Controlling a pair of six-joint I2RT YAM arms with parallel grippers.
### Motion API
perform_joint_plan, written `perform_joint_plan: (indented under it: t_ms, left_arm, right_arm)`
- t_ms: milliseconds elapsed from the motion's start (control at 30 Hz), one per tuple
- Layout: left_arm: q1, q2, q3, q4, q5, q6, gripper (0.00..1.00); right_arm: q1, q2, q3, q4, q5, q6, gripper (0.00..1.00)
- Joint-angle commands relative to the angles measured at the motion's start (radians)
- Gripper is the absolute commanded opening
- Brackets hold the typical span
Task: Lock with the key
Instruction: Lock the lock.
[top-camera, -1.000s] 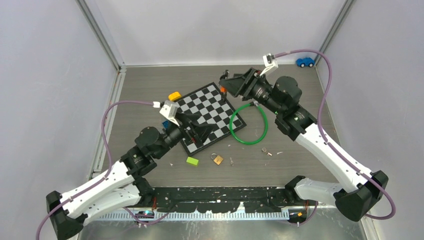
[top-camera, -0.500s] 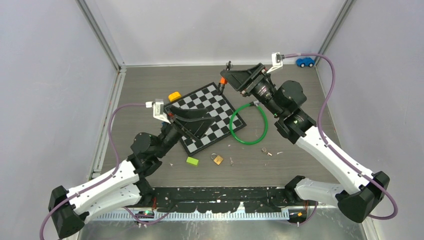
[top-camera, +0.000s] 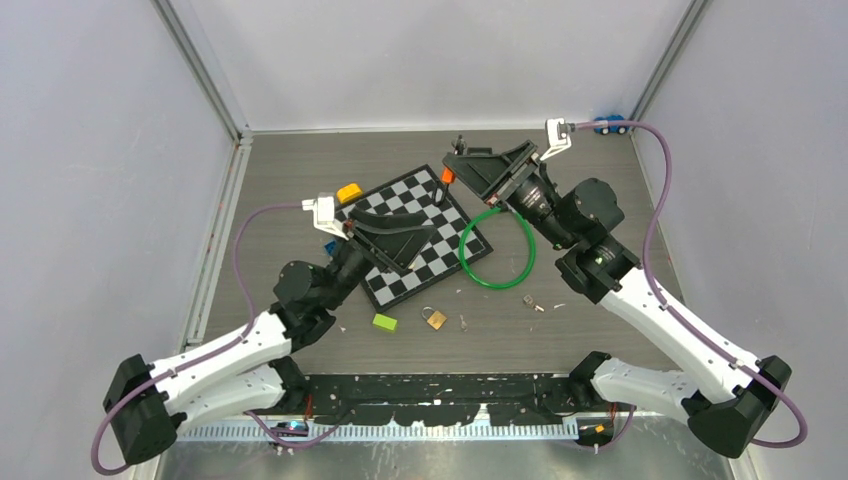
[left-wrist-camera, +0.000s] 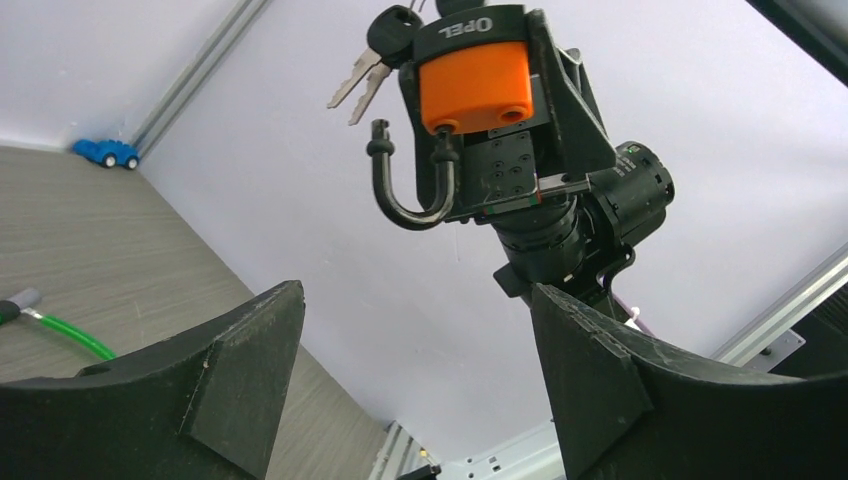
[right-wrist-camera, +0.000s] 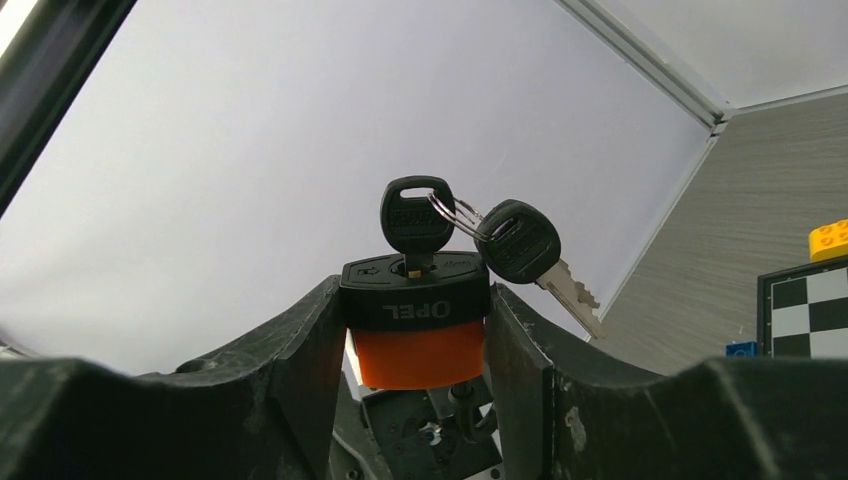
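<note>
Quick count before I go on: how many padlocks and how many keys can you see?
Padlocks: 2, the orange padlock and the brass padlock on the table.
Keys: 2 on one ring, the inserted key and the hanging key.
Total: 4. Small metal bits near the brass padlock are too small to identify.

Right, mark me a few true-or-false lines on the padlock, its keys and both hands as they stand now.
The right hand grips the orange padlock. True.
A key sits in the padlock. True.
A spare key dangles from a ring. True.
The shackle is clicked shut. False: one end hangs free of the body.
The left hand holds the spare key. False: it is open, empty and apart from the padlock.
</note>
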Motion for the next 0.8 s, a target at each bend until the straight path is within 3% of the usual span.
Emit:
perform_joint_plan:
  t_ms: [0,400,767]
  left_arm:
    - [0.003,0.021,0.014,0.115,0.009,-0.045,0.85]
    - [0.003,0.063,0.036,0.162,0.062,-0.101,0.8]
    - [0.003,0.047,0.038,0.139,0.059,-0.126,0.66]
  right_arm:
    - [0.009,-0.039,0.003,0.122,-0.017,0.046,0.01]
    - [0.016,-0.042,-0.065,0.131,-0.018,0.05,0.01]
    - [0.016,-0.047,-0.092,0.108,-0.004,0.061,0.0]
